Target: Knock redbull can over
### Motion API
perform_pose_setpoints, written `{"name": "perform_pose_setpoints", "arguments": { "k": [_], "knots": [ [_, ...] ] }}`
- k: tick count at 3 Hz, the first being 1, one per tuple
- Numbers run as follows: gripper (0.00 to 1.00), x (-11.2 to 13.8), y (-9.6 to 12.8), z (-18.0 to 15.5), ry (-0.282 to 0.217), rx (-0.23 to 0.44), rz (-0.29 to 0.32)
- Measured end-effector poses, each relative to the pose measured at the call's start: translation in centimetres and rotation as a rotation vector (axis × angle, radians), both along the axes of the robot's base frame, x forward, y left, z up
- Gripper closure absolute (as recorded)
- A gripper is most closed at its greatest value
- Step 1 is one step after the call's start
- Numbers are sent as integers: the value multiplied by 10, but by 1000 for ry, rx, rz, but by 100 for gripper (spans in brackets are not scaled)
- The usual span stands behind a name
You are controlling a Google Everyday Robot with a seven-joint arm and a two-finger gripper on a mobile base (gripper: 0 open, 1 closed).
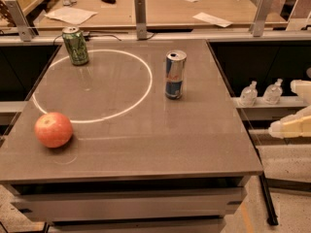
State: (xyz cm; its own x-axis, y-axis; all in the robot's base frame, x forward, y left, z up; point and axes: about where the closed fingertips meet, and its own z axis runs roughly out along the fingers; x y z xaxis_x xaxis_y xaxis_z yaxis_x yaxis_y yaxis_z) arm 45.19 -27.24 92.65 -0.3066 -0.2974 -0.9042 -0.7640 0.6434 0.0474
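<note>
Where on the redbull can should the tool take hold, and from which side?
Probably best: grip the redbull can around its mid-body, coming in level from the right. It stands upright, slim and round, and the tool sits off the right edge of the table. The green can and apple lie far left.

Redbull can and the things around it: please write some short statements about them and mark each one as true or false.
1. The redbull can stands upright on the table. True.
2. The green can lies on its side. False: it stands upright, at the table's far left corner.
3. The apple touches the redbull can. False: they are well apart; the apple sits near the front left.
4. The gripper is beyond the table's right edge, not touching the redbull can. True.
</note>
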Motion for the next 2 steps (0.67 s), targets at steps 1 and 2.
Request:
{"name": "perform_pose_setpoints", "arguments": {
  "k": [1,2],
  "knots": [
    [0,3,13,1,-36,94,21],
    [0,3,15,3,-38,98,23]
  ]
}}
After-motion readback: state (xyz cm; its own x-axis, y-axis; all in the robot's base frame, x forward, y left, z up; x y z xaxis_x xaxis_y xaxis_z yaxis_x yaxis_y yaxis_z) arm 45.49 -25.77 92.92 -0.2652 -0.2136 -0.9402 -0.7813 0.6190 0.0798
